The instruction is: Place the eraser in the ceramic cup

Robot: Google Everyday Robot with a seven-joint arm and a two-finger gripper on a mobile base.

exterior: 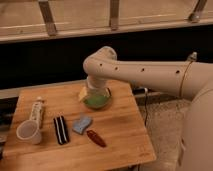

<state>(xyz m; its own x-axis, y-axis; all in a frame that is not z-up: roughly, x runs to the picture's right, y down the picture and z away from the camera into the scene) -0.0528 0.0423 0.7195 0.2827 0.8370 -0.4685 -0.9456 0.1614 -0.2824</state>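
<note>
Hovering: claw (93, 91) over green bowl (103, 103) (grip state: cannot tell) | eraser (61, 129) well apart from it, near ceramic cup (29, 132)

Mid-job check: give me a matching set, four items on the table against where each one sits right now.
Things:
1. eraser
2. ceramic cup
3. green bowl
4. dark red piece

Places:
A. right below the gripper
B. the table's near left corner
C. between the ceramic cup and the blue-grey pad
D. nearer the front edge than the blue-grey pad, to its right

Pairs: 1-C, 2-B, 3-A, 4-D.
</note>
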